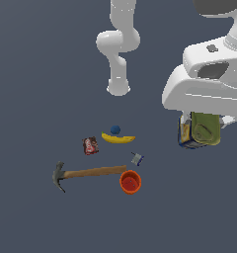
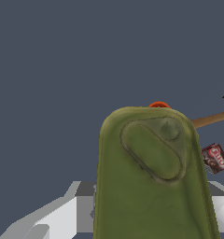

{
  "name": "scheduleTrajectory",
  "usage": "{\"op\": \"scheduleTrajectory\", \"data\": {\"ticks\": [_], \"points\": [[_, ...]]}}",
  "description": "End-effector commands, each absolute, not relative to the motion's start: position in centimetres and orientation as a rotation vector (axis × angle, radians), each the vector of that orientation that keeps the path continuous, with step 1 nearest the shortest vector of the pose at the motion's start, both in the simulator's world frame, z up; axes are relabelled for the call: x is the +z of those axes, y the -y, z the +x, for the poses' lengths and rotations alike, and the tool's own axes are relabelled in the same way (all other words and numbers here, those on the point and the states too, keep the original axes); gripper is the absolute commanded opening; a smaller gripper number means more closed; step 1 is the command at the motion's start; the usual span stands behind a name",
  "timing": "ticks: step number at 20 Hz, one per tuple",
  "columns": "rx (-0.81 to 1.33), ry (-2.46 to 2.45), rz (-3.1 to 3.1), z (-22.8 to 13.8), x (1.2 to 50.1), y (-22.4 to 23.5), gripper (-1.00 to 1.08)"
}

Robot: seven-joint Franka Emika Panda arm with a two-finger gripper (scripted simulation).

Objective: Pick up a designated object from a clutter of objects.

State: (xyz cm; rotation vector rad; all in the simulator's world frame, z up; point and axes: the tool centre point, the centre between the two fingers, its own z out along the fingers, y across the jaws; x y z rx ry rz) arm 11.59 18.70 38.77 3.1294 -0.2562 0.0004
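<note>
Exterior view shows the arm's white hand high at the exterior view's right, with the gripper (image 1: 199, 129) clamped on the tin (image 1: 204, 129), which hangs below the wrist housing, lifted off the floor (image 1: 41, 74) and well apart from the clutter. The tin's olive-green face looks toward the camera; a strip of its blue-and-yellow side shows along its edge on the exterior view's left. The other items lie on the dark floor. The blue ball (image 1: 115, 130) sits touching the banana (image 1: 118, 139). The red-patterned box (image 1: 90, 146) lies near the banana, on the exterior view's left of it. The tiny grey-blue piece (image 1: 137, 159) lies between the banana and the orange cup (image 1: 130, 182). The hammer (image 1: 86, 174) lies flat, its dark head toward the exterior view's left and the end of its wooden handle just beside the cup. In the wrist view the tin (image 2: 151, 186) fills much of the picture, held between the white fingers (image 2: 62, 214), its embossed oval lid panel plain to see. Past it show the cup's rim (image 2: 159, 105), part of the hammer handle (image 2: 212, 119) and the box (image 2: 215, 158).
</note>
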Motion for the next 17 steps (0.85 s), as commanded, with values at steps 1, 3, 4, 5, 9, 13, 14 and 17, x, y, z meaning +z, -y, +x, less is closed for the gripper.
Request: {"op": "scheduleTrajectory", "data": {"ticks": [1,3,4,5,9,13,14,17], "points": [[0.004,0.258,3.13,11.4,40.5,-19.8,-1.0],[0.003,0.258,3.131,11.4,41.5,-20.5,-1.0],[0.003,0.258,3.131,11.4,41.8,-20.8,-1.0],[0.001,0.258,3.131,11.4,42.2,-21.0,-1.0],[0.0,0.258,3.131,11.3,43.1,-21.8,-1.0],[0.0,0.258,3.131,11.3,43.7,-22.2,-1.0],[0.0,0.258,3.131,11.3,43.8,-22.3,-1.0],[0.0,0.258,3.131,11.3,43.9,-22.3,-1.0]]}}
